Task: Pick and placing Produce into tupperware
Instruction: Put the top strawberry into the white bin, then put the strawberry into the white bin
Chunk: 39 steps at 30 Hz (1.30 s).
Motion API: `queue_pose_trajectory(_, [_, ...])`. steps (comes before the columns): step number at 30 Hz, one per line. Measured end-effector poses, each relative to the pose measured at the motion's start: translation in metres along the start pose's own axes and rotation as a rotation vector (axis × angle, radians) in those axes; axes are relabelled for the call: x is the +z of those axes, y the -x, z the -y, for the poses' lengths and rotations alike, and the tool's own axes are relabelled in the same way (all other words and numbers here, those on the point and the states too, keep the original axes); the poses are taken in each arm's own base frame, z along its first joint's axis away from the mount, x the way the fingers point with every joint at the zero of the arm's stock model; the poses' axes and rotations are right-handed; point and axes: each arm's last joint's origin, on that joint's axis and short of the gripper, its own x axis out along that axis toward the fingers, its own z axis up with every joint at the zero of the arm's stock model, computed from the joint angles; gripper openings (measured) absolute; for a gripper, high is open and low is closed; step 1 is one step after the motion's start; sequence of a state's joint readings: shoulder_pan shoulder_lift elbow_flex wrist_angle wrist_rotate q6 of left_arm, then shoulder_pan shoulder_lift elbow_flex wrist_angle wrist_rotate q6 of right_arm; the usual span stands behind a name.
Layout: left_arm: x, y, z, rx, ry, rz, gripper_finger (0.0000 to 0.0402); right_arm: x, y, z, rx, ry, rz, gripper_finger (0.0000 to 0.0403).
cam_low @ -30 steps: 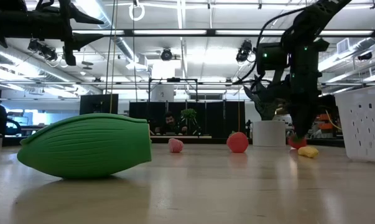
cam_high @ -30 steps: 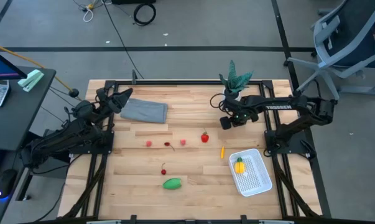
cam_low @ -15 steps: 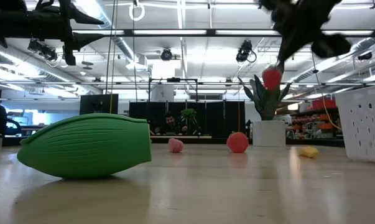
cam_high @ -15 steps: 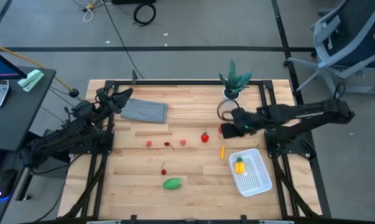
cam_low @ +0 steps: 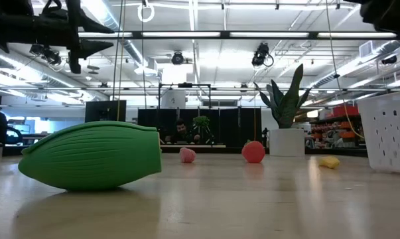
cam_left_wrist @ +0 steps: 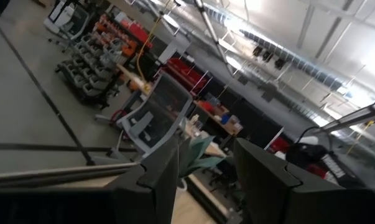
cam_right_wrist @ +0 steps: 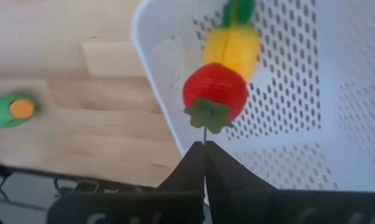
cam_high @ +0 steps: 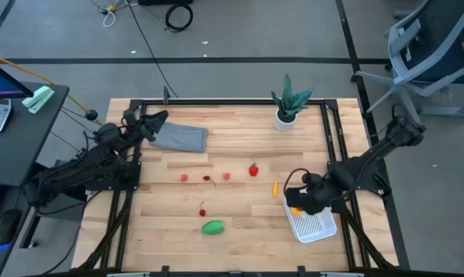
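The left gripper (cam_high: pixel 149 123) waits, fingers apart and empty, over the grey cloth (cam_high: pixel 179 137) at the table's left rear. Toward the right front, the right gripper (cam_right_wrist: pixel 204 149) pinches the stem of a red fruit (cam_right_wrist: pixel 215 92) above the white basket (cam_high: pixel 318 221), over the yellow piece (cam_right_wrist: pixel 232 46). Best to lower it inside the walls before opening, so it cannot bounce out.

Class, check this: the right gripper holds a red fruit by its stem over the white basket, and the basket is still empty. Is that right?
Not quite. The basket already holds a yellow piece, as the right wrist view shows. The rest stands: the right gripper holds the red fruit by its stem over it.
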State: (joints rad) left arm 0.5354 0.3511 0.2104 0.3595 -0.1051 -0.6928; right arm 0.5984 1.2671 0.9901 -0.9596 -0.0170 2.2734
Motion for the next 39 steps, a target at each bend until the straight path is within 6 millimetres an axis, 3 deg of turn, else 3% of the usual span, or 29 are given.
queue_pose_trajectory(9, [-0.012, -0.011, -0.008, 0.069, 0.043, -0.08, 0.0162, -0.008, -0.027, 0.006, -0.327, -0.032, -0.097, 0.0004])
queue_pose_trajectory(16, [-0.015, -0.015, -0.011, 0.092, 0.045, -0.104, 0.0162, -0.009, -0.032, 0.001, -0.277, -0.019, -0.069, 0.0022])
queue_pose_trajectory(27, [-0.011, -0.015, -0.008, 0.075, 0.047, -0.057, 0.0162, -0.005, -0.031, 0.0, -0.257, 0.026, -0.031, 0.0113])
queue_pose_trajectory(33, [-0.003, -0.015, -0.001, 0.002, 0.111, 0.034, 0.0162, 0.014, -0.011, -0.015, -0.099, 0.046, 0.016, 0.0132])
queue_pose_trajectory(39, [0.007, -0.014, 0.007, -0.093, 0.148, 0.131, 0.0162, 0.041, 0.045, -0.038, 0.272, 0.208, 0.306, 0.0125])
